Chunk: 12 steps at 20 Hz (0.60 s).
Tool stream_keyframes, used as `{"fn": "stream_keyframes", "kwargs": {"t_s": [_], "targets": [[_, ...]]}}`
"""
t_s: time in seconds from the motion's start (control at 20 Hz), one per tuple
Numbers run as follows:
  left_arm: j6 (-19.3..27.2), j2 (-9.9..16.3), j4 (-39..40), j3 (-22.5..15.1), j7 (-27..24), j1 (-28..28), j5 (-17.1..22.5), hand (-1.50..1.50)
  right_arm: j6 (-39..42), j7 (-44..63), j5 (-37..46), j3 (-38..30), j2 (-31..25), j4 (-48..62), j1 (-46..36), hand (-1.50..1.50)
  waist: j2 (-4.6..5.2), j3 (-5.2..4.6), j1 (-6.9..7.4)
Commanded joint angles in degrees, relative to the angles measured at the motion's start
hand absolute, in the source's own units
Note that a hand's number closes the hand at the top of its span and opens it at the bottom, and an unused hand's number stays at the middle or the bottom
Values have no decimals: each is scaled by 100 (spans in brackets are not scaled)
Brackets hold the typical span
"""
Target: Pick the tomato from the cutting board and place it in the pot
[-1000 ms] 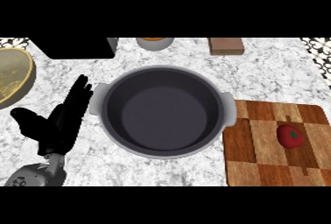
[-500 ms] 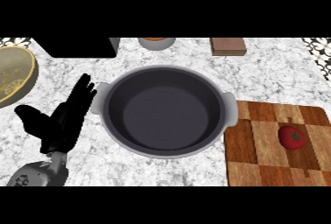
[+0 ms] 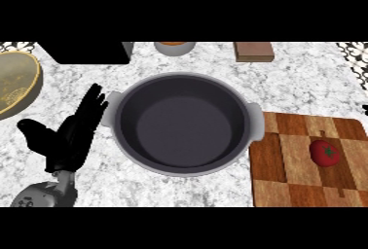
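Your left hand (image 3: 68,138) shows at the lower left of the head view, black, on a grey forearm (image 3: 45,194) rising from the bottom edge. Fingers (image 3: 92,104) straight and spread slightly, pointing up and a little right, tips just beside the left handle of the large grey round metal pot (image 3: 137,102); thumb splayed out to the left. It holds nothing. Your right hand is out of frame.

The small red tomato with a green stem (image 3: 325,153) lies on the checkered brown wooden cutting board (image 3: 287,170), toward its right side. The board's left edge sits just beside the pot's right handle.

Along the far edge: a pale yellow-rimmed bowl (image 3: 14,82) at left, a black box (image 3: 84,51), a small orange-filled cup (image 3: 174,47), a brown wooden block (image 3: 253,51), all on the white-grey marbled counter (image 3: 302,92).
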Motion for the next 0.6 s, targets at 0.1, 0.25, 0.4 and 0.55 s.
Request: {"fn": "stream_keyframes", "kwargs": {"t_s": [0.1,0.25,0.4,0.55], "targets": [[-53,-67,-354,43,153,230,-192,0,-161,200,819,18,382,-181,205,-150,-11,-1,-32],[-178,-350,278,90,-39,-161,-287,0,288,105,956,-118,561,312,-410,-150,2,-2,-20],[-214,-357,427,307,-8,-277,-311,0,152,236,957,-337,787,-288,249,-150,-7,-2,-75],[-319,-151,-279,366,265,112,-280,0,-81,517,1133,-206,1359,-465,264,-150,-11,-2,-31]]}}
